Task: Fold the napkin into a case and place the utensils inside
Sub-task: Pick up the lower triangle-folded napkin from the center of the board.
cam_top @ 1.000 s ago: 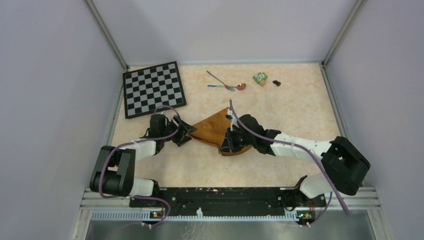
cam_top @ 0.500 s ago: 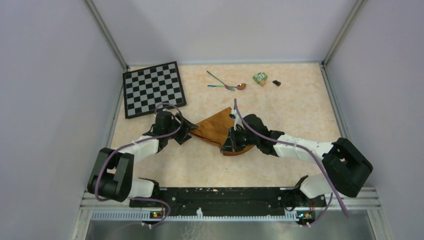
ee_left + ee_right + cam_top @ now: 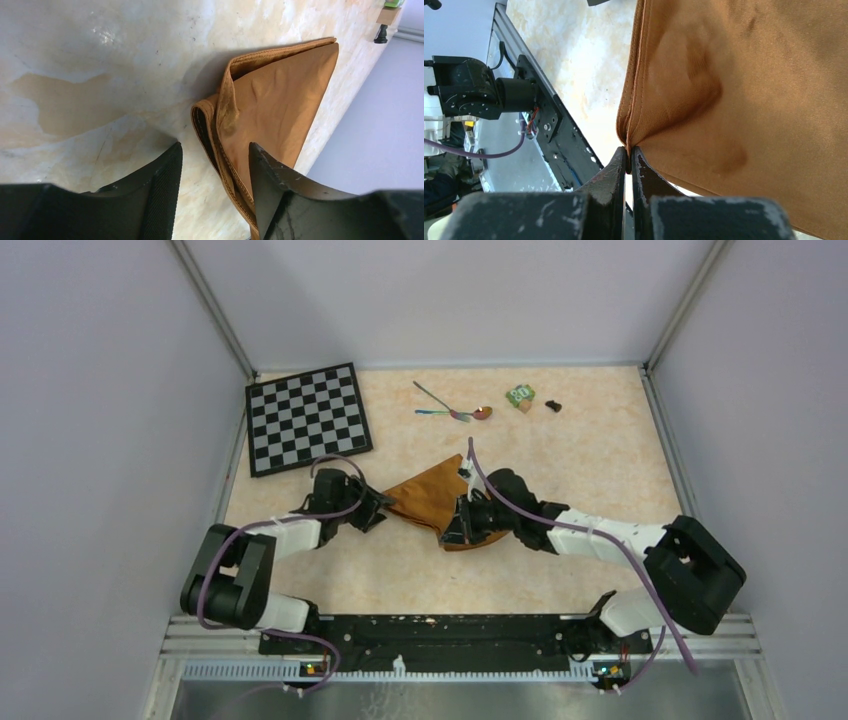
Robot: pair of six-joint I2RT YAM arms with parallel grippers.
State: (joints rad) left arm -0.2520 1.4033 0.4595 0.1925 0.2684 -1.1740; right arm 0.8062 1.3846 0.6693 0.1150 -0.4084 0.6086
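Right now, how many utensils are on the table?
2. The spoon lies near the far edge, left of the green block; the other utensil angles beside it. The napkin could hide more.

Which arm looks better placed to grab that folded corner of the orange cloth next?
Probably left. The left gripper stands open astride a folded corner of the napkin, needing only to close. The right gripper is shut on another edge, so it is busy.
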